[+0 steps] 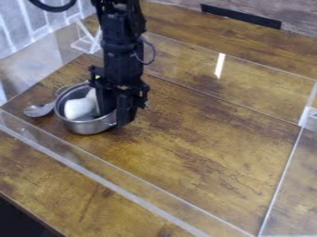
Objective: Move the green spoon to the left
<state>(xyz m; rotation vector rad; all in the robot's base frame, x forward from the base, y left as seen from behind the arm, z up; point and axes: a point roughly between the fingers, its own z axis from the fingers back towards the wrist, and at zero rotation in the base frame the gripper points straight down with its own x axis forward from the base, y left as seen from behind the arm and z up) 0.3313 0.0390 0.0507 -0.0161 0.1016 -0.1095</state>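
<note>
Gripper and green spoon on the wooden table [186, 139].
The gripper [120, 118], pointing down with jaws nearly closed, stands at the steel pot's [84, 121] right rim; the green spoon's [37, 109] silver bowl shows left of the pot, ungrasped.

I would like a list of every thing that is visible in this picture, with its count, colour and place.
steel pot: one, silver, on the left part of the table, next to the pincer.
white rounded object: one, white, inside the steel pot.
spoon: one; only its silver bowl shows, on the table left of the pot; the handle is not visible.
transparent walls: clear, standing around the work area.
wooden table: one, brown.
black bar: one, black, at the far edge, top right.
robot arm: one, black, coming down from the top left.
pincer: one, black, pointing down at the right rim of the pot, shut.
</note>
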